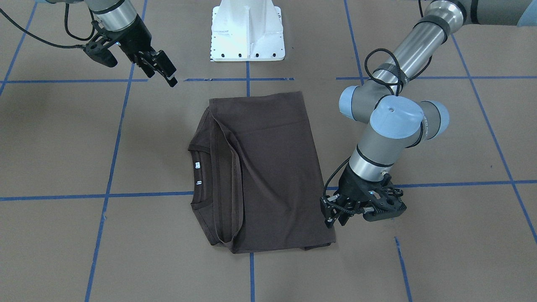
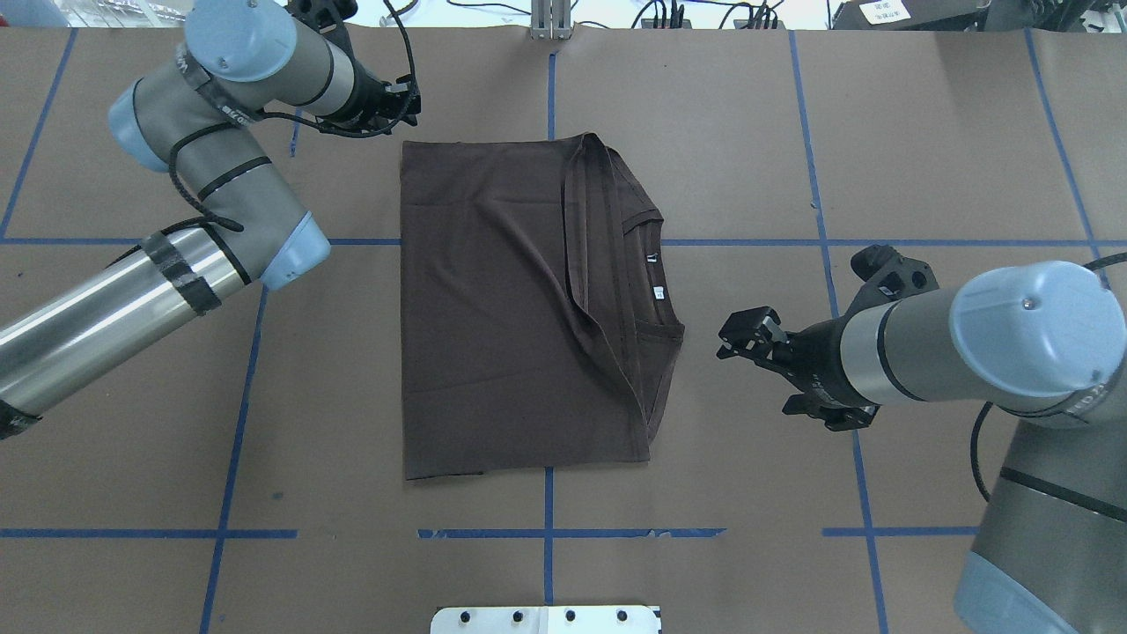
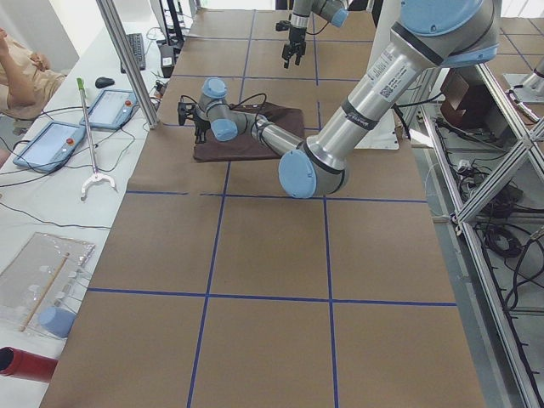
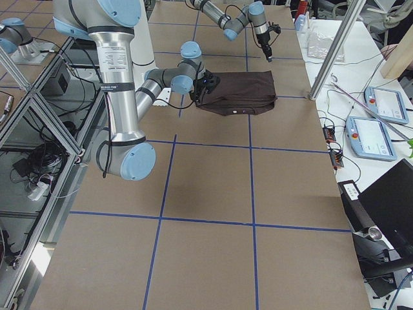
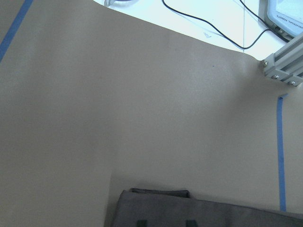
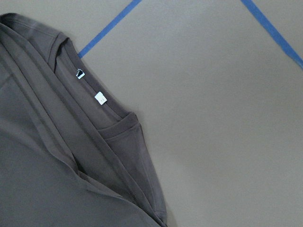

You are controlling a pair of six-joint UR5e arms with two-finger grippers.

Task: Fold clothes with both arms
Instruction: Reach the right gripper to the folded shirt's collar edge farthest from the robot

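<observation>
The clothes are one dark brown T-shirt (image 1: 272, 167) (image 2: 484, 299), folded into a rectangle and lying flat mid-table. Its collar and white neck tags (image 2: 657, 293) (image 6: 100, 98) face the robot's right. My left gripper (image 1: 335, 217) (image 2: 398, 92) is open and empty. It hangs low just off the shirt's far left corner (image 5: 156, 194), not touching it. My right gripper (image 2: 738, 338) (image 1: 165, 71) is open and empty. It is raised in the air beside the collar edge, a short gap away from the cloth.
The table is covered in brown paper with a grid of blue tape lines (image 2: 548, 502). The white pedestal base (image 1: 247, 33) stands at the robot's edge. An aluminium post (image 5: 284, 71), cables and tablets (image 3: 51, 140) lie past the far edge, where a person (image 3: 21, 64) sits.
</observation>
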